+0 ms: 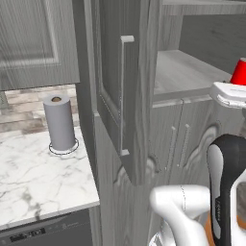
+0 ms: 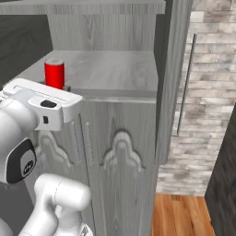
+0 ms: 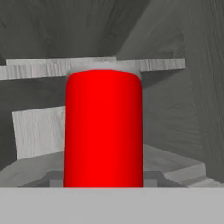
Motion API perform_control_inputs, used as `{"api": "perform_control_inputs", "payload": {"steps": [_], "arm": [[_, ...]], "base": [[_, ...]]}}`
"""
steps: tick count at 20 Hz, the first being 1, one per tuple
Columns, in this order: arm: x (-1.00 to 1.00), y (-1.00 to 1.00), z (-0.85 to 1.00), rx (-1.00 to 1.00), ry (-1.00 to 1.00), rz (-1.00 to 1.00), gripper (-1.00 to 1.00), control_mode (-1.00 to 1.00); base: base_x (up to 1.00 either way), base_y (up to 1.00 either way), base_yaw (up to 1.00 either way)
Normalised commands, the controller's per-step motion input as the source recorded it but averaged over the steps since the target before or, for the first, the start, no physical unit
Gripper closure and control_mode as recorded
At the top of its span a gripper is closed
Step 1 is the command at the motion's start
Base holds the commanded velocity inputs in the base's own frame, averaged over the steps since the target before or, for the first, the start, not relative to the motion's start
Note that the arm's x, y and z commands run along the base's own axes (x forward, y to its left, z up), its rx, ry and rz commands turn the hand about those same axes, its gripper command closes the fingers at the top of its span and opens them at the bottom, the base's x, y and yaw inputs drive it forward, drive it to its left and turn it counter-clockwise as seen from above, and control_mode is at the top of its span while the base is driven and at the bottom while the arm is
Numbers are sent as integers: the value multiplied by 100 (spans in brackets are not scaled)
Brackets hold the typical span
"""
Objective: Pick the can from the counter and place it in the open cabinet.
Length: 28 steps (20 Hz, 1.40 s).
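Setting can (image 2: 54, 73) on cabinet (image 2: 110, 69) shelf: jaws pinching can; lower upright, clear of edge, then release.

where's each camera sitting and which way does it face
Left base view: behind the arm's left, facing the cabinet; arm at lower right.
Right base view: behind its right, facing the shelf; arm at lower left.
Hand view: on the hand, looking along the pincer at the can.
Both base views share can and cabinet.
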Motion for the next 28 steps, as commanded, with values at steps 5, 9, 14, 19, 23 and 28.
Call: {"api": "perform_control_inputs", "payload": {"steps": [5,9,14,19,23,28], "arm": [[1,0,0,0,12,1,100,-100],[5,0,0,0,10,5,100,-100],[15,0,-1,0,2,7,100,-100],[27,0,-13,0,0,9,100,-100],[31,1,-17,0,0,8,100,-100],[32,4,-7,0,0,5,100,-100]], "base": [[0,0,0],[0,0,0],[0,0,0],[0,0,0],[0,0,0],[0,0,0]]}}
